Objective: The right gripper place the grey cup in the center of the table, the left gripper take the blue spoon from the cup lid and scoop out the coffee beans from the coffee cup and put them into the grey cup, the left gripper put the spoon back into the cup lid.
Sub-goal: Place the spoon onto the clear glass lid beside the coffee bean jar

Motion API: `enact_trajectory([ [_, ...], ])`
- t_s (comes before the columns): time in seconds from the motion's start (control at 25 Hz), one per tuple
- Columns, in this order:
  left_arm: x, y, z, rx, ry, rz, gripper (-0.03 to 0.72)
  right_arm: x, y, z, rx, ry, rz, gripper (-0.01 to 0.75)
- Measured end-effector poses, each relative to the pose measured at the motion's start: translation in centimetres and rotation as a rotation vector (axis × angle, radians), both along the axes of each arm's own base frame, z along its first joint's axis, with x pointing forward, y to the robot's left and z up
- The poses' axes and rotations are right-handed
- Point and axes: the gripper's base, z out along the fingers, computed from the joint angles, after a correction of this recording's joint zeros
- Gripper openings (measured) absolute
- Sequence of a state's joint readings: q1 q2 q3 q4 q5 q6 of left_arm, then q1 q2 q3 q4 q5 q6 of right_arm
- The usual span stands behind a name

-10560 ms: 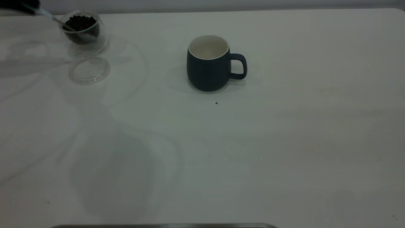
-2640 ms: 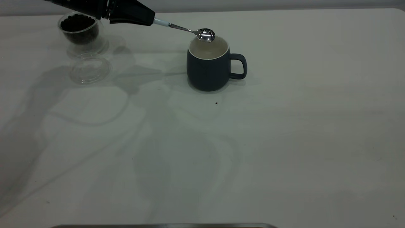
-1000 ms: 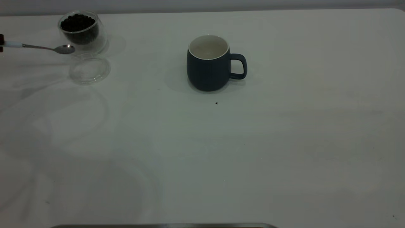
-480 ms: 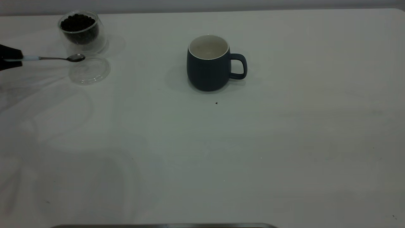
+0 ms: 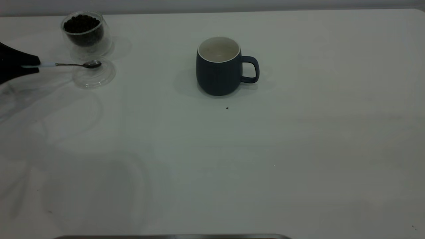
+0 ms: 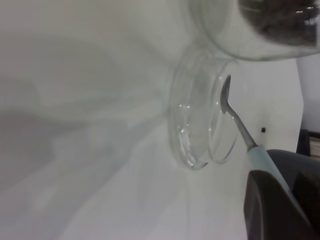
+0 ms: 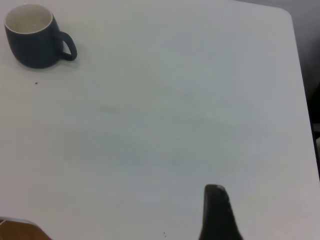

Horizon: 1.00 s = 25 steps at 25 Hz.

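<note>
The left gripper (image 5: 33, 63) comes in from the left edge of the exterior view, closed on the pale handle of the blue spoon (image 5: 74, 64). The spoon lies almost level, and its metal bowl is over the upper part of the cup lid (image 5: 94, 73). In the left wrist view the bowl (image 6: 225, 95) is close to the lid's rim (image 6: 190, 125), but I cannot tell if it touches already.

The step in hand seems to be the last one, putting the spoon back into the lid. To do it well, I think the gripper should lower the spoon slowly until the bowl rests inside the lid, then let go only when the handle is supported. The lid is light and shallow, so a push from the side could slide it or tip it.

The coffee cup (image 5: 86, 31) with the coffee beans (image 5: 81, 24) stands just behind the lid, in the upper left of the frame. It is very near to the spoon, so the gripper should better retreat toward the left edge, not upward in the picture. The grey cup (image 5: 219, 66) stands upright in the upper middle of the table (image 5: 265, 149), well apart from the lid. Below and to the right there is much open table.

The right gripper (image 7: 217, 212) is parked off to the side; it is partly open.
</note>
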State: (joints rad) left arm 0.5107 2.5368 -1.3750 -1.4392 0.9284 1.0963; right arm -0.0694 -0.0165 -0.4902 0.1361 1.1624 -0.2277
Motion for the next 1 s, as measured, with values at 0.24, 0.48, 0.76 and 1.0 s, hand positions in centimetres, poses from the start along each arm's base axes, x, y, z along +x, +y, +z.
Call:
enact_trajectory([
  [0.24, -0.1, -1.2, -1.5, -0.026, 0.030, -0.018, 0.132, 0.0, 0.0, 0.0, 0.000, 0.000, 0.000, 0.459],
  [0.48, 0.1, -1.6, -1.8, -0.019, 0.011, -0.027, 0.148, 0.0, 0.0, 0.0, 0.000, 0.000, 0.000, 0.459],
  [0.76, 0.2, -1.8, -1.8, 0.024, -0.042, -0.066, 0.429, 0.0, 0.0, 0.0, 0.000, 0.000, 0.000, 0.459],
  [1.0, 1.0, -1.0, -0.7, 0.152, -0.110, -0.224, 0.641, 0.0, 0.0, 0.0, 0.000, 0.000, 0.000, 0.459],
])
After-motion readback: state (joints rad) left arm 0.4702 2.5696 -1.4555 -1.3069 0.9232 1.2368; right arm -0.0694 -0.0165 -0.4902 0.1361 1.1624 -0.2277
